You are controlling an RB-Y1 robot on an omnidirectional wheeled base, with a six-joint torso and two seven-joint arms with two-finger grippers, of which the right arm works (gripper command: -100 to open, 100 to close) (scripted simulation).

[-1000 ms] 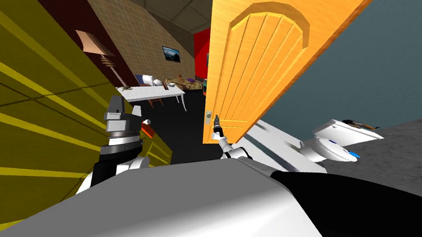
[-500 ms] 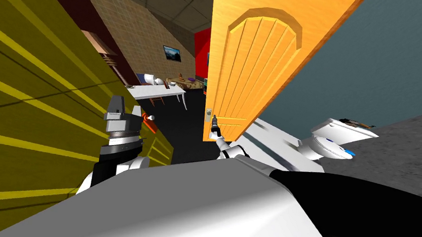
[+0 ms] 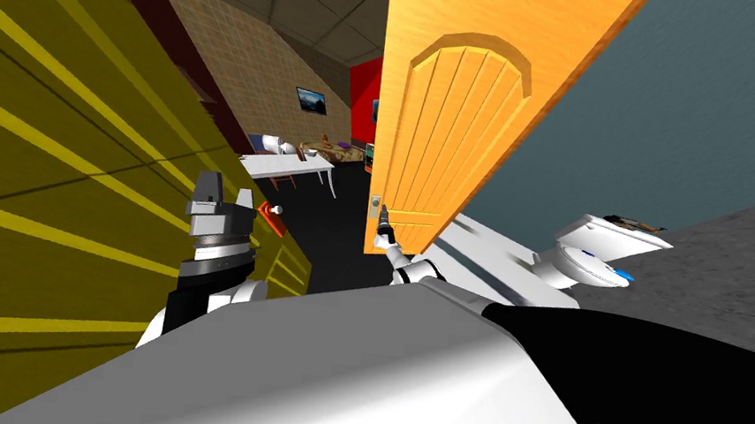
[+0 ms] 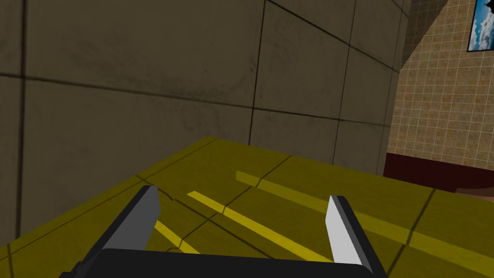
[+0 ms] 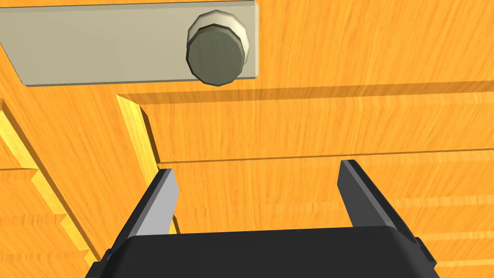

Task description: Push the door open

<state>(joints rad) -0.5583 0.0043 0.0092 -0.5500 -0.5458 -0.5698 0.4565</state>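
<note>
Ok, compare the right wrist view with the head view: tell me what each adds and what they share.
Right wrist: the round grey knob, past the open fingers. Head: the toilet, the table, the yellow wall, the left arm. Both: the orange door, its plate, and the right gripper at it.

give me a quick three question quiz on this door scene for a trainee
1. True or false: the right tool stands open, not gripping the knob.
2. Which white fixture stands right of the door in the head view? A sink, B toilet, C bathtub.
3. Fill in: the left tool has its fingers ____.
Key: 1 true; 2 B; 3 open.
</note>
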